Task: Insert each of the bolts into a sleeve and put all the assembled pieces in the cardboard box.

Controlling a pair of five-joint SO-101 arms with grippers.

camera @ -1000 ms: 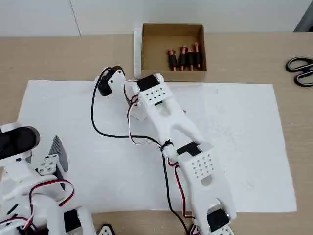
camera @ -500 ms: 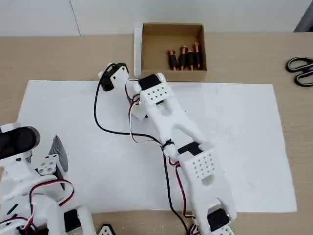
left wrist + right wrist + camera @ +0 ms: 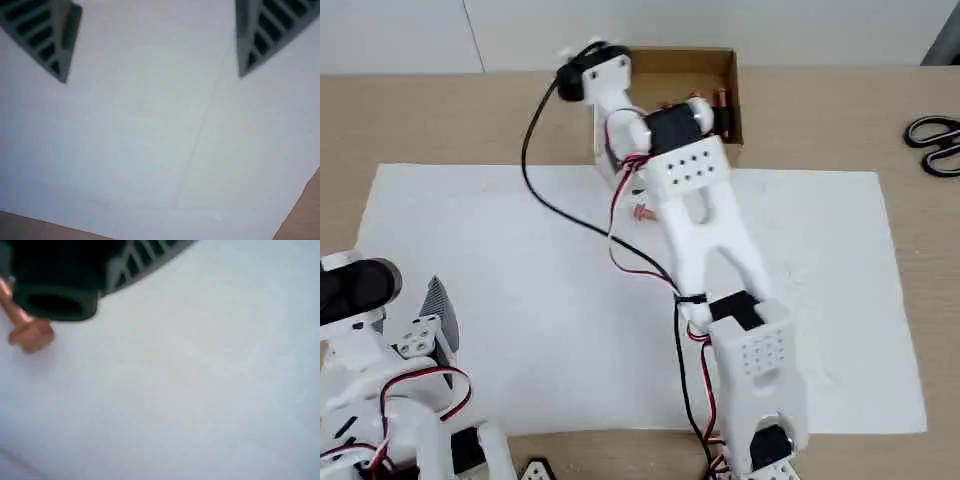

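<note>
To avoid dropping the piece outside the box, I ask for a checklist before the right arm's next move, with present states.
1. Right gripper shut on black sleeve: ok.
2. Copper bolt seated in sleeve: cannot tell; its head shows beside the sleeve.
3. Piece over cardboard box: not ok; white paper lies beneath.
4. Free room in box: cannot tell; the right arm covers it.
5. Left gripper open, away from box: ok.

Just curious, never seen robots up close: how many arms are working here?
2. The right arm extends over the white sheet up to the cardboard box; the left arm sits at the sheet's near-left corner.
</note>
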